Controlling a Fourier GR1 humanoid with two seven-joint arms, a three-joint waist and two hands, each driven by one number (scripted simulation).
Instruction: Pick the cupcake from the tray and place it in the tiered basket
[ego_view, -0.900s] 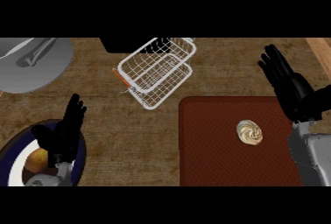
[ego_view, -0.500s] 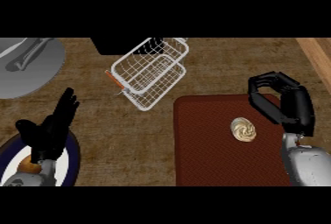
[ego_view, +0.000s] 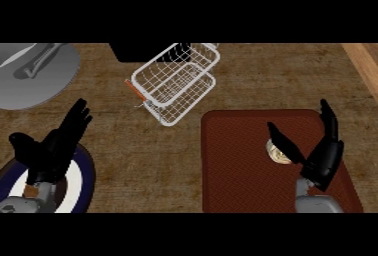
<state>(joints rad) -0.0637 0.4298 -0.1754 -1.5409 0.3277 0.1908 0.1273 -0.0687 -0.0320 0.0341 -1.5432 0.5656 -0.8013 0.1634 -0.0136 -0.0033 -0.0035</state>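
Note:
A cream-swirled cupcake (ego_view: 278, 154) sits on the dark red tray (ego_view: 236, 165) at the right of the counter. My right hand (ego_view: 325, 156) is over the tray with its fingers straight and its thumb spread. The cupcake lies under and to the left of the thumb and is partly hidden by it. The white wire tiered basket (ego_view: 176, 85) stands at the back middle, left of the tray. My left hand (ego_view: 52, 150) rests open at the lower left, fingers up.
A blue-rimmed plate (ego_view: 83, 182) lies under my left forearm at the lower left. A grey round pan (ego_view: 33, 75) sits at the back left. A wooden edge (ego_view: 363, 65) runs along the far right.
My right hand came down from the back right onto the tray, uncurled, and now flanks the cupcake. The view shifted slightly to the right.

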